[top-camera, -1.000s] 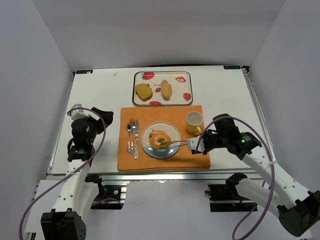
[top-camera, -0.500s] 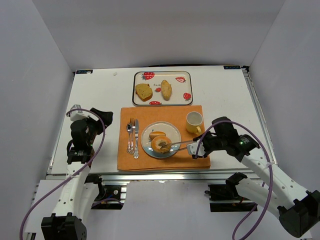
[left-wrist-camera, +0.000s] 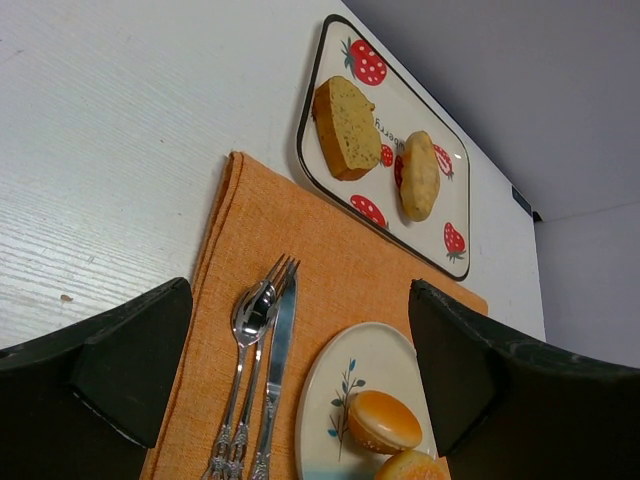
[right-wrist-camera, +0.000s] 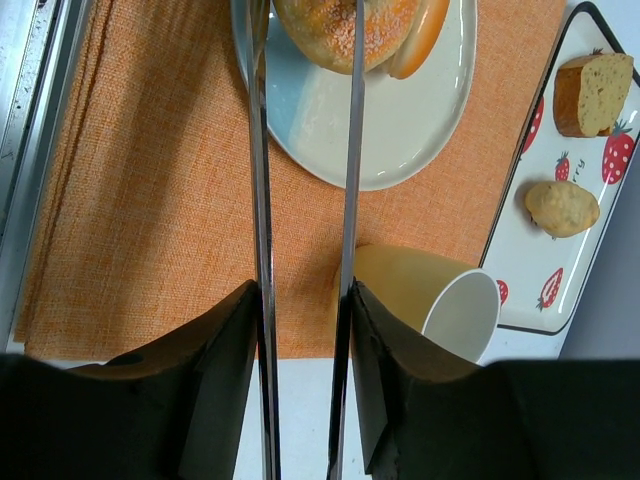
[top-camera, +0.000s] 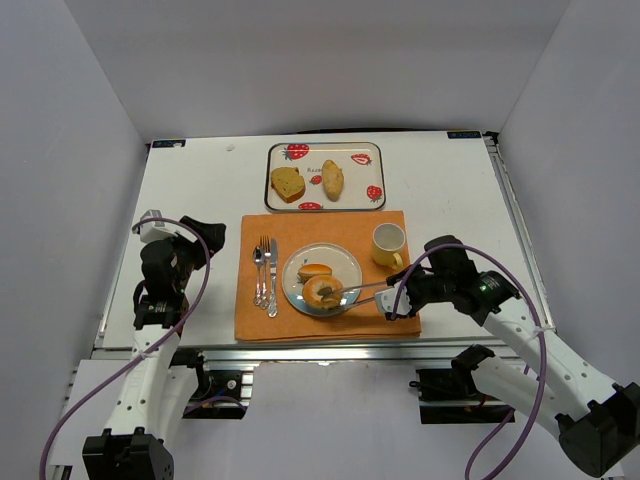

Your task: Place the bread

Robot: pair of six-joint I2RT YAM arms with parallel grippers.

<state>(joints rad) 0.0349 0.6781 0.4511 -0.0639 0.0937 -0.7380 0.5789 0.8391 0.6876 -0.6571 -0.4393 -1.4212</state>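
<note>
The right arm reaches in low from the right side of the bench, its forearm angled across the corner of the orange placemat and its wrist tilted above the mat, so that the long, thin metal fingers of the right gripper slant down and point left over the plate. Those fingers are parted only narrowly, running side by side with a slim gap. From above their tips sit at the seeded bagel. In the right wrist view one finger crosses over the bagel and the other passes just beside its edge, the tips themselves cut off by the frame, so I cannot tell whether they touch the bread. The bagel rests on the near part of the plate, touching a smaller bun half behind it. The yellow cup stands on the mat just right of the plate. The left arm is folded upright at the left of the bench, well apart from the mat, its left gripper spread wide, holding nothing and aimed toward the cutlery and the strawberry tray.
</note>
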